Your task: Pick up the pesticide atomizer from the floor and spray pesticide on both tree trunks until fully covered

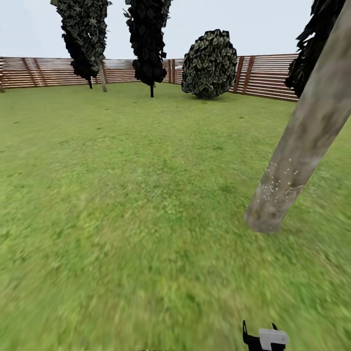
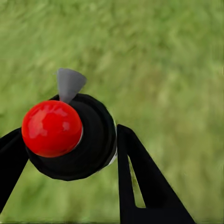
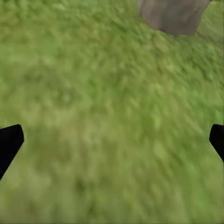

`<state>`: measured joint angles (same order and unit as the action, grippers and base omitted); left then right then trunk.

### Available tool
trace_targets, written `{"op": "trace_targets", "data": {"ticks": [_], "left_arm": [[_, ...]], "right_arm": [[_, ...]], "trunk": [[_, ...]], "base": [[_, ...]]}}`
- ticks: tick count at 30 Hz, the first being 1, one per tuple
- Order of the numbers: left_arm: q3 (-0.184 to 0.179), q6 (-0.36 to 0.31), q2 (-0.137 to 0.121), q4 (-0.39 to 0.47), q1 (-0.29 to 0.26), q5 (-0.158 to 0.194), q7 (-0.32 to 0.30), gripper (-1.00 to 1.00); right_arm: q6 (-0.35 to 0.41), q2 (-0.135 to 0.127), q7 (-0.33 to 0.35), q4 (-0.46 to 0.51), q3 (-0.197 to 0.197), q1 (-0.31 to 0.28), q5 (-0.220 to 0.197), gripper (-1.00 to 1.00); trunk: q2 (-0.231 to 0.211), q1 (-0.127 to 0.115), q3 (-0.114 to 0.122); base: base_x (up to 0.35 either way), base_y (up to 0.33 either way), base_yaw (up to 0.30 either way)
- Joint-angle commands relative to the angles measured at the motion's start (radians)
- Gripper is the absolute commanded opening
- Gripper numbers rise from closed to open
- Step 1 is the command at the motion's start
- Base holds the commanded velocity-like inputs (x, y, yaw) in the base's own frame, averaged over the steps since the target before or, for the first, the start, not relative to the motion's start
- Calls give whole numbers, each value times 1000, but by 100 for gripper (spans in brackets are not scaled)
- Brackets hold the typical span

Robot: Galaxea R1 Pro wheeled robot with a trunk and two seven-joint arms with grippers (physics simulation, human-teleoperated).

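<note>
**Atomizer in the left gripper, speckled trunk at right**

Two black fingers [image 2: 140,172] of the left gripper [image 2: 70,154] close against the pesticide atomizer [image 2: 79,140], a black round body with a red knob and a grey nozzle, held above the lawn [image 1: 122,195]. The right gripper [image 3: 112,140] is spread wide with nothing between its tips, over grass just short of the tree trunk [image 1: 302,146]. That pale mottled trunk rises at near right, leaning, with fine white specks low down. Far off, dark trees and a round bush stand before the slat fence [image 1: 268,75].
</note>
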<state>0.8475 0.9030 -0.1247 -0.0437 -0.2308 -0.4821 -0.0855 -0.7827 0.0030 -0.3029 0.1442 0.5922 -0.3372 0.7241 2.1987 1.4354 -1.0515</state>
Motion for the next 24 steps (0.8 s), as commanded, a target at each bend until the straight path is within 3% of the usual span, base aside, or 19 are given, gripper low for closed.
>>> {"op": "trace_targets", "data": {"ticks": [1,24], "left_arm": [[9,4,-1,-4,-1,2,-10,-100],[9,4,-1,-4,-1,2,-10,-100]], "right_arm": [[-1,1,-7,0,5,0,11,100],[-3,1,-7,0,4,0,11,100]], "trunk": [[0,0,-2],[0,0,-19]], "base": [[0,0,253],[0,0,253]]}}
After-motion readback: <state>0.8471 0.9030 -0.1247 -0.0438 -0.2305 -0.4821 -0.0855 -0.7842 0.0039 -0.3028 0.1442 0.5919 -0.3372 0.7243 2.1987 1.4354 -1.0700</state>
